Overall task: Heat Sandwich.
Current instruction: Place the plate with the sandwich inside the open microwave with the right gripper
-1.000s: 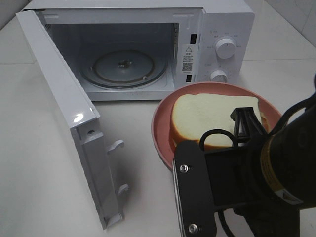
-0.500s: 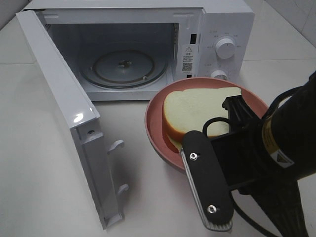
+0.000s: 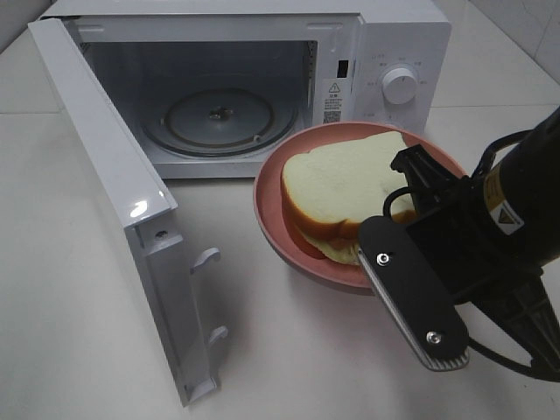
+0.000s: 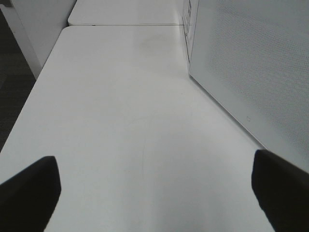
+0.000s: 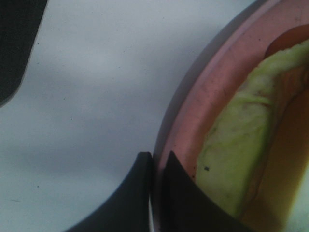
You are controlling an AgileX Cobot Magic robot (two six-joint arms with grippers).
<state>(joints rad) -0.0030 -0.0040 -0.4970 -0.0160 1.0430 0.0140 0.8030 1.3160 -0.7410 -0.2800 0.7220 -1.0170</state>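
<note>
The sandwich, white bread with a tan crust, lies on a round pink plate. My right gripper is shut on the plate's right rim and holds the plate in front of the open microwave. In the right wrist view the jaws of the right gripper pinch the pink rim, and the sandwich's green leafy layer lies just inside it. My left gripper is open and empty over the bare table, out of the exterior view.
The microwave door swings out wide to the left. The glass turntable lies inside the cavity. In the left wrist view a white dotted microwave panel stands beside the left gripper, and the table edge drops off.
The right gripper has carried the plate with the sandwich up and toward the microwave's opening, and the wrist has turned. The plate now hides the lower knob.
</note>
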